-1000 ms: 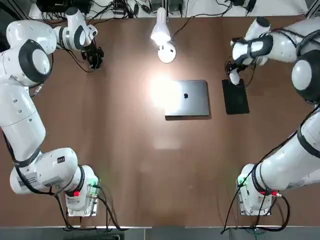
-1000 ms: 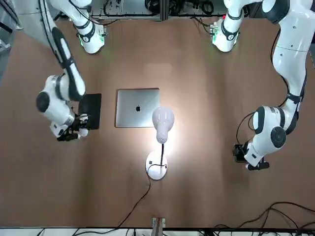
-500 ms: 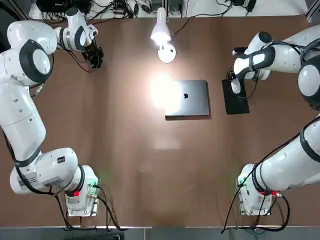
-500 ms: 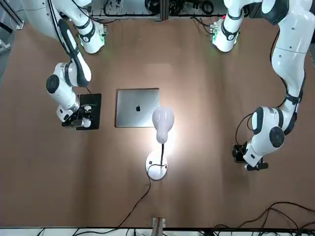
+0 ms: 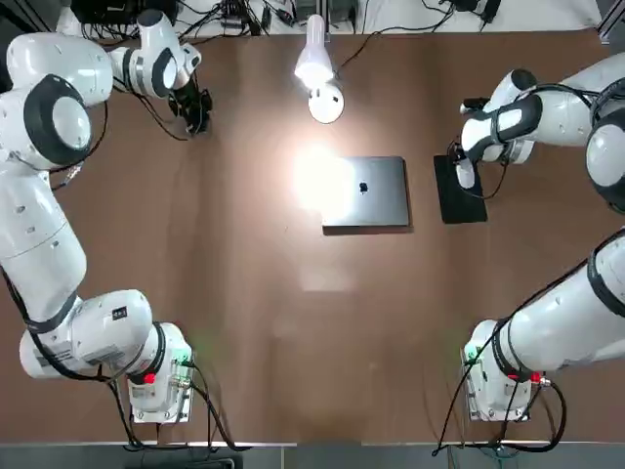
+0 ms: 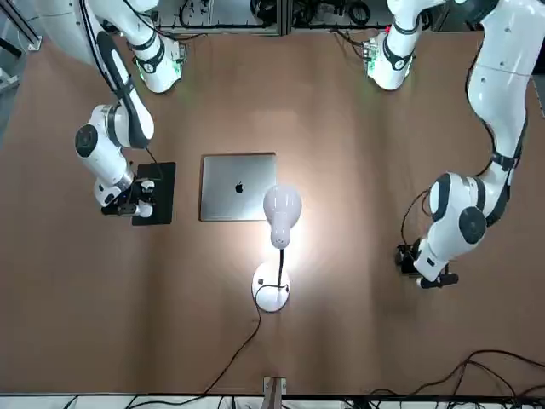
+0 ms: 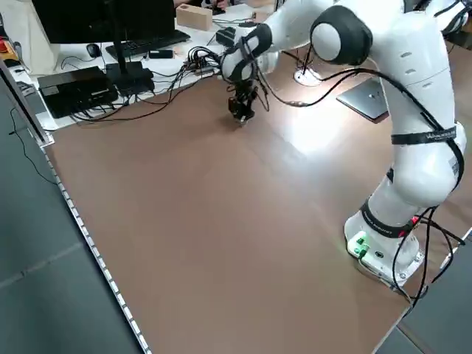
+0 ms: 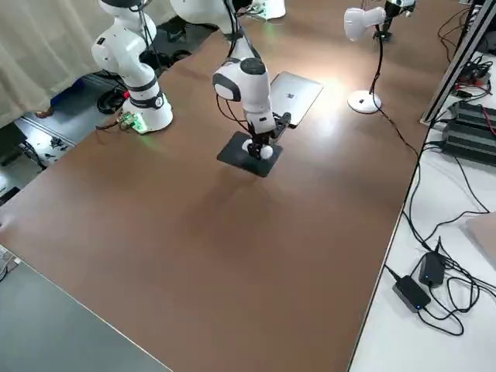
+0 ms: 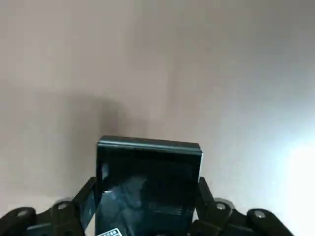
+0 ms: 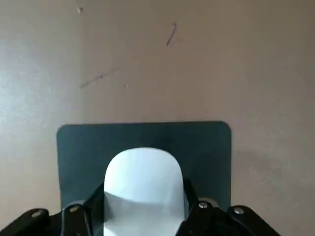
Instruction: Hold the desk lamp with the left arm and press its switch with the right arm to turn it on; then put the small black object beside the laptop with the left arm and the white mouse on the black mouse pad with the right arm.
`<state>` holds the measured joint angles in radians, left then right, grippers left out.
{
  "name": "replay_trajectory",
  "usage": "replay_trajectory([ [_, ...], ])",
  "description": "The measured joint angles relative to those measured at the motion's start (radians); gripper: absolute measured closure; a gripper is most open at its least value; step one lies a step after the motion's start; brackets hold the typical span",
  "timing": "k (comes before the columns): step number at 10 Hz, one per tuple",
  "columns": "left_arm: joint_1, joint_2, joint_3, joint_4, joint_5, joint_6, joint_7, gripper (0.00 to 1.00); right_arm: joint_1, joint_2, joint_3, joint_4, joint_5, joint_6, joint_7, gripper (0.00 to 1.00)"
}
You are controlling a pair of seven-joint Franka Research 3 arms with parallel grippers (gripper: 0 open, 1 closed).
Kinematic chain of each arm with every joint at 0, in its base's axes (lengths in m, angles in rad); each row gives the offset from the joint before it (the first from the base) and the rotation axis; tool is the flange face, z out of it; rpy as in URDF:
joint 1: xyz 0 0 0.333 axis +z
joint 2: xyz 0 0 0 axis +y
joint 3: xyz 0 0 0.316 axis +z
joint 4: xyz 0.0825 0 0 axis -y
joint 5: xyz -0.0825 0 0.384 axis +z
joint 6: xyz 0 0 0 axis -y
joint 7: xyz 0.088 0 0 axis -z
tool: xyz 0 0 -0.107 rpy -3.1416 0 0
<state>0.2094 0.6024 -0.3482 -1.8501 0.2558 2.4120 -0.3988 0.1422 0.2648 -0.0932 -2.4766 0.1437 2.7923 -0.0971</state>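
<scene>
Lamp (image 5: 314, 64) lit, placing step in hand — right pincer (image 10: 142, 216) grips the white mouse (image 10: 142, 189) just above the black mouse pad (image 10: 74, 147), next lower and release; left pincer (image 9: 147, 221) clamps the small black object (image 9: 147, 182), laptop (image 5: 366, 191) well off — next carry it over.
</scene>
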Motion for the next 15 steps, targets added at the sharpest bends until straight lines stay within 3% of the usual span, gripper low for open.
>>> replay_trajectory([
  [2, -0.104, -0.085, -0.002, -0.125, 0.000, 0.007, -0.135, 0.19, 0.000, 0.023, 0.000, -0.003, 0.000, 0.005, 0.000, 0.39],
  [4, -0.166, -0.148, -0.023, -0.263, 0.000, 0.093, -0.266, 0.19, 0.000, 0.033, 0.001, -0.003, 0.000, 0.007, 0.000, 0.36],
  [5, -0.169, -0.169, -0.066, -0.330, 0.000, 0.144, -0.339, 0.19, 0.000, 0.033, 0.001, -0.003, 0.000, 0.008, 0.000, 0.31],
  [6, -0.185, -0.178, -0.102, -0.367, 0.000, 0.165, -0.408, 0.19, 0.000, 0.033, 0.001, -0.002, 0.000, 0.008, 0.000, 0.17],
  [7, -0.230, -0.180, -0.115, -0.380, 0.000, 0.173, -0.473, 0.19, 0.001, 0.033, 0.002, 0.000, 0.000, 0.009, 0.000, 0.04],
  [8, -0.285, -0.180, -0.117, -0.381, 0.000, 0.176, -0.534, 0.19, 0.002, 0.030, 0.003, 0.005, 0.000, 0.013, 0.000, 0.00],
  [11, -0.406, -0.174, -0.117, -0.381, 0.000, 0.177, -0.642, 0.19, 0.005, -0.029, 0.005, 0.041, 0.000, 0.007, 0.000, 0.00],
  [13, -0.440, -0.158, -0.116, -0.373, 0.000, 0.185, -0.668, 0.19, 0.005, -0.100, 0.004, 0.142, 0.000, -0.194, 0.000, 0.00],
  [15, -0.454, -0.123, -0.113, -0.356, 0.006, 0.218, -0.669, 0.19, -0.006, -0.159, -0.009, 0.322, 0.000, -0.487, 0.003, 0.00],
])
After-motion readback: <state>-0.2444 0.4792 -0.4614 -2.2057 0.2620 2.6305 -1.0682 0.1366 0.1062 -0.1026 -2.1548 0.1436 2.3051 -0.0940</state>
